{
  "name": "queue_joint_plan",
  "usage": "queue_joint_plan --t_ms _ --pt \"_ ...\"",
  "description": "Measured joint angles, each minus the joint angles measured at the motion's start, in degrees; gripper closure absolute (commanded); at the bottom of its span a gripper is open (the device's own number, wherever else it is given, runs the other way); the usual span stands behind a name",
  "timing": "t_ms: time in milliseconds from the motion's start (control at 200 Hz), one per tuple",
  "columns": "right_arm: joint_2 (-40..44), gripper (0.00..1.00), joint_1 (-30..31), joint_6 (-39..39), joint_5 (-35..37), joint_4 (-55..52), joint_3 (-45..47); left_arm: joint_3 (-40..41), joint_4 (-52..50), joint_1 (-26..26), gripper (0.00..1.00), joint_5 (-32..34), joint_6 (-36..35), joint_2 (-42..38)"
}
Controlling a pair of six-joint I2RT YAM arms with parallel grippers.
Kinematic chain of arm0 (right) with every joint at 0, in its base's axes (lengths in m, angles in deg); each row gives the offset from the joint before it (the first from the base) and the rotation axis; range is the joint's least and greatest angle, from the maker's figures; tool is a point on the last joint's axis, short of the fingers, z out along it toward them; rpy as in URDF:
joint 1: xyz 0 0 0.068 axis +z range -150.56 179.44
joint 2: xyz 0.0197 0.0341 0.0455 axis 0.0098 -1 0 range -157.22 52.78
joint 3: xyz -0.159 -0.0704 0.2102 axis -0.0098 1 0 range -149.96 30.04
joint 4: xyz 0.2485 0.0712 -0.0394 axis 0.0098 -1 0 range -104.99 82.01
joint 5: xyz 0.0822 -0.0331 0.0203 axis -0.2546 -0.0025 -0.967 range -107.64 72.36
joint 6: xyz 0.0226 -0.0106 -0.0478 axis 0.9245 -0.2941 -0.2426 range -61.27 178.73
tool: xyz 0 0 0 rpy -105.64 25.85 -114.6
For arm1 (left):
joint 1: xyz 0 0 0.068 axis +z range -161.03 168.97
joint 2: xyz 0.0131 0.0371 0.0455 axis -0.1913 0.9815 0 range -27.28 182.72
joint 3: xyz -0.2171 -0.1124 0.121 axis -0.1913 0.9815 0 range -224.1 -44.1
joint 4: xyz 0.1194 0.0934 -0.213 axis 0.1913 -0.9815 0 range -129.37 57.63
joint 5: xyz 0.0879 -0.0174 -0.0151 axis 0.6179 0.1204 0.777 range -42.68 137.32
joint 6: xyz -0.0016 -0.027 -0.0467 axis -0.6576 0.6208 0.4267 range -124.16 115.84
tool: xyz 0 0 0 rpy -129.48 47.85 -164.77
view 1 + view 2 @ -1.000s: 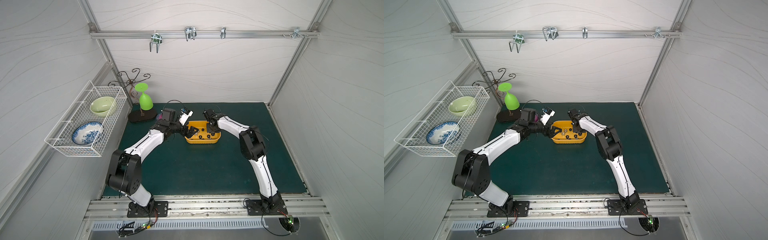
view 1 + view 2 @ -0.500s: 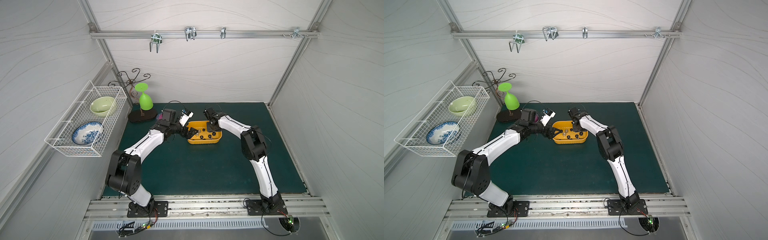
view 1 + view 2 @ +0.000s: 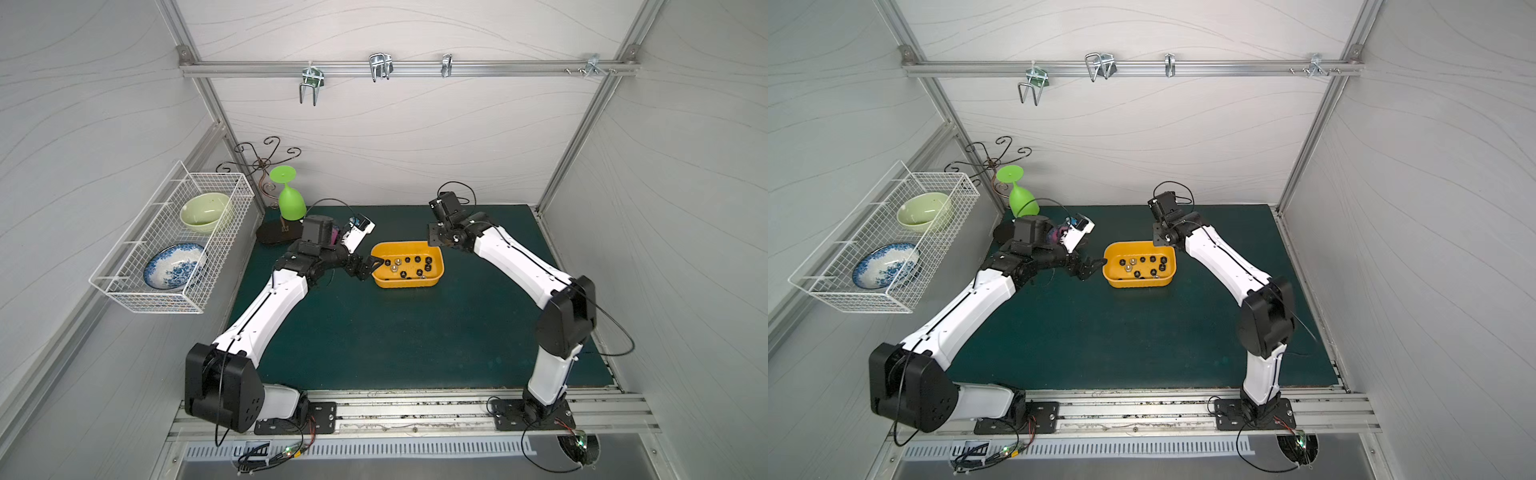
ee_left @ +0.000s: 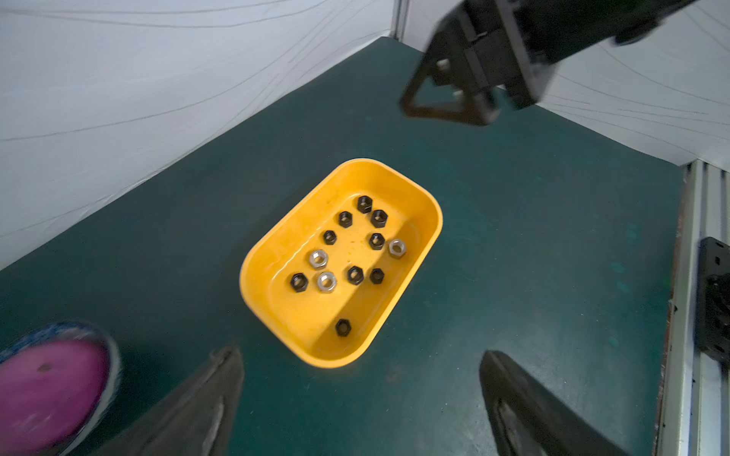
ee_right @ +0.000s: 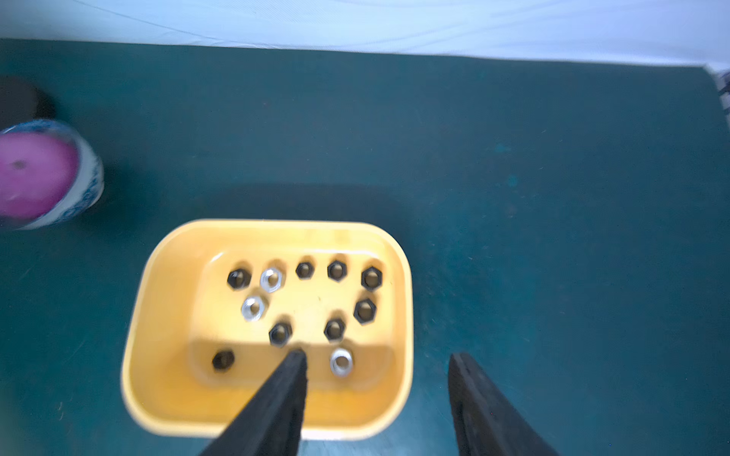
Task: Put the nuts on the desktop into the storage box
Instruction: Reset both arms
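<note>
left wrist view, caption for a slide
Open left pincer facing a yellow storage box of nine black and three silver nuts on the desktop

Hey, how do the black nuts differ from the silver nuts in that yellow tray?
Colour: the black nuts are dark and dull, the silver nuts bright and shiny. Count: the left wrist view shows nine black nuts against three silver nuts. Shared: all are hexagonal with centre holes, similar in size, and inside the yellow tray.

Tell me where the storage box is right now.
In both top views the storage box sits on the desktop near the back, roughly mid-width, right beside the open left hand.
</note>
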Motion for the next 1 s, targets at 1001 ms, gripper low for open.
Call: queue_joint_plan --t_ms 1001 --pt "72.06 0.01 -8.72 -34.56 -6.91 33.53 82.23 49.57 44.04 10.78 0.01 23.30 13.81 -8.15"
